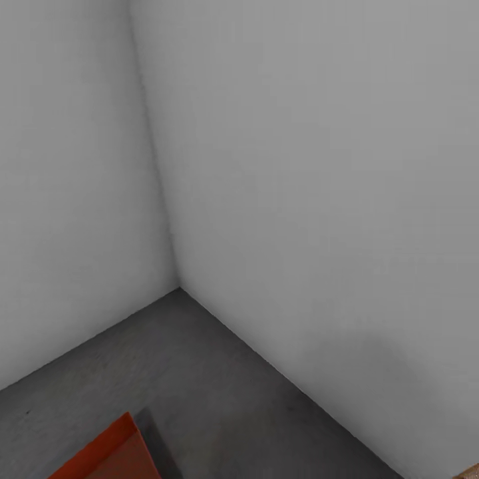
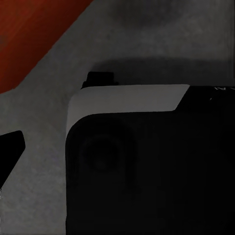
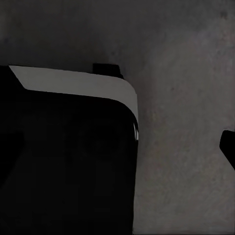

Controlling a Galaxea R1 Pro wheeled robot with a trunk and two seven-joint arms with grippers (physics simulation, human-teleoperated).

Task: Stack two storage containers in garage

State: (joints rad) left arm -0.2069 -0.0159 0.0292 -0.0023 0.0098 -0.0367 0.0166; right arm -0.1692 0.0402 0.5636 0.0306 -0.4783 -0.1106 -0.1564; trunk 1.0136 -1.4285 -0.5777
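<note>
One orange-red storage container (image 1: 110,456) rests on the dark grey garage floor (image 1: 219,392) at the lower left of the head view, cut off by the picture's edge, so just one corner of it shows. The left wrist view catches a slice of an orange-red container (image 2: 34,34) over the same floor. One dark fingertip (image 2: 10,147) of my left gripper pokes in at that picture's edge, apart from the container. In the right wrist view a dark fingertip (image 3: 228,147) of my right gripper hangs above bare floor. Nothing is seen held.
Two plain white-grey walls (image 1: 299,166) meet in a corner (image 1: 178,286) straight ahead. My black and white base (image 2: 147,161) sits below both wrists, also seen as the base (image 3: 68,156). A sliver of wood (image 1: 469,474) shows at the lower right.
</note>
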